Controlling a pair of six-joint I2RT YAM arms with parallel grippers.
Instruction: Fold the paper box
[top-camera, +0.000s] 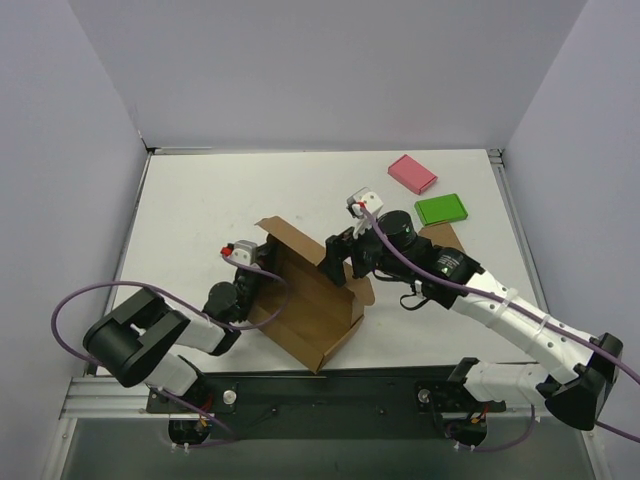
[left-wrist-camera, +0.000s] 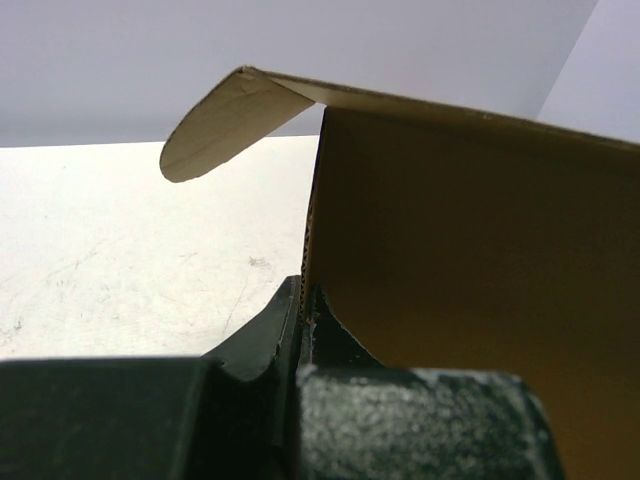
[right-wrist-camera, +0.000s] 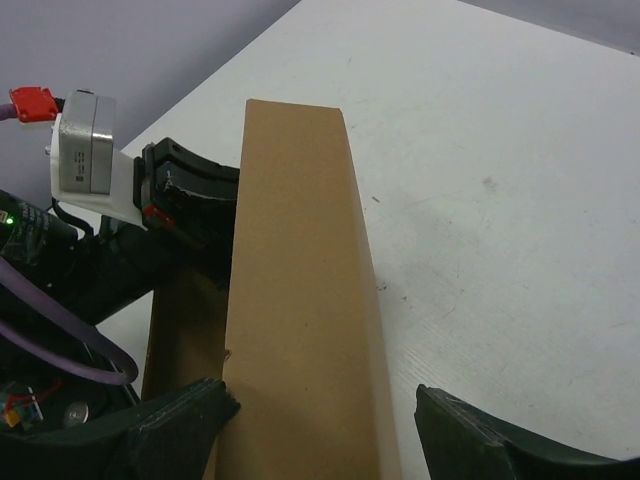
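Looking down from the top camera, the paper box sits partly folded around the middle of the desk, closer to the near edge than the far one, turned at an angle so one corner points at the near edge. A couple of its walls are standing up and the bottom panel lies flat. The left gripper comes in from the near left corner and is on the box's left wall. From the left wrist cam you can see its jaws pinched together on the edge of that upright cardboard wall, with a rounded flap curling over the top toward the left. The right gripper reaches in from the near right corner and is at the box's far right side. On the right wrist cam its jaws are spread wide with a long cardboard panel running up between them. The left-hand finger looks like it's right against the panel, and the other finger is clearly off it, so it isn't squeezing anything. Over by the far right corner there's a pink block, a green block just nearer than it, and a small brown block half hidden behind the right arm, all well apart from the box.
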